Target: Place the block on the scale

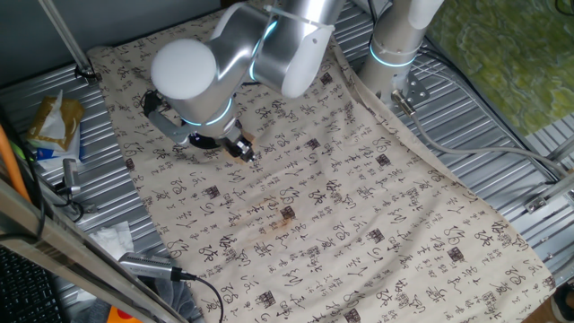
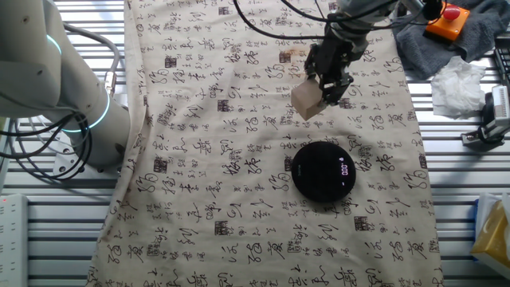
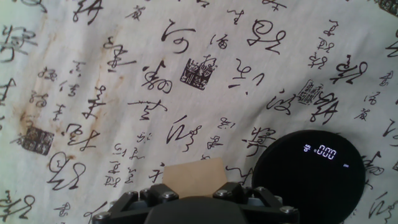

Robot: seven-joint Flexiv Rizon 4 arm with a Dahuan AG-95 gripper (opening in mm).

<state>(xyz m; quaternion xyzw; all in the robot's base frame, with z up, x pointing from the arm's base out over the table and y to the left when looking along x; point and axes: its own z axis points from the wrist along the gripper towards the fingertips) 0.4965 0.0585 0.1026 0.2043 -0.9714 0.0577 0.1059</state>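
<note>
A table of ribbed metal slats (image 2: 239,271) carries a pale cloth (image 2: 207,159) printed with black calligraphy and marked by a brown stain (image 1: 285,215). The scale (image 2: 323,171) lies flat on the cloth, its lit display showing white digits. Crumpled white tissue (image 2: 456,83) rests on the slats beside the cloth's edge

The small pale wooden cube (image 2: 307,100) sits between the two-finger gripper's (image 2: 327,89) fingers, above the calligraphy-printed cloth (image 2: 207,159), near the flat round black scale (image 2: 323,171).

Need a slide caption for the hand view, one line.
Pincer holds the tan block above the calligraphy cloth, beside the black scale, not yet over it.
</note>
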